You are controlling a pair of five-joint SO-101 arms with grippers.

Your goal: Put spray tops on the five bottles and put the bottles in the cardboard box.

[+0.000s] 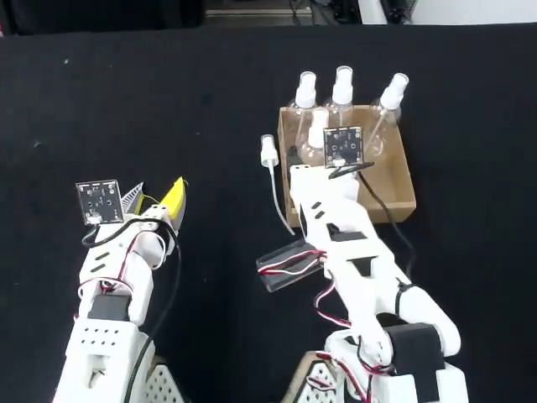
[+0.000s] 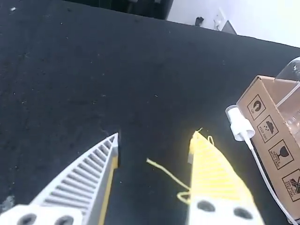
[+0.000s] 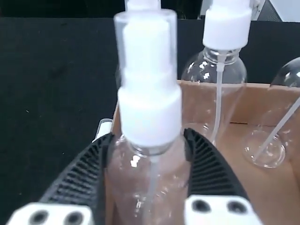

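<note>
Left gripper, lower left, spread wide and empty; right gripper, centre, clamped on a capped bottle at the left side of the cardboard box.
Spray top lies loose just left of the box: likely featherlight with a bendy tube, so grasp the white head. Bottle looks light, slick and squeezable; grip its body. Three capped bottles stand along the box's upper wall.

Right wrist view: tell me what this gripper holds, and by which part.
The right gripper holds a clear bottle by its upper body, just under the white spray top. The left gripper is open and empty.
</note>
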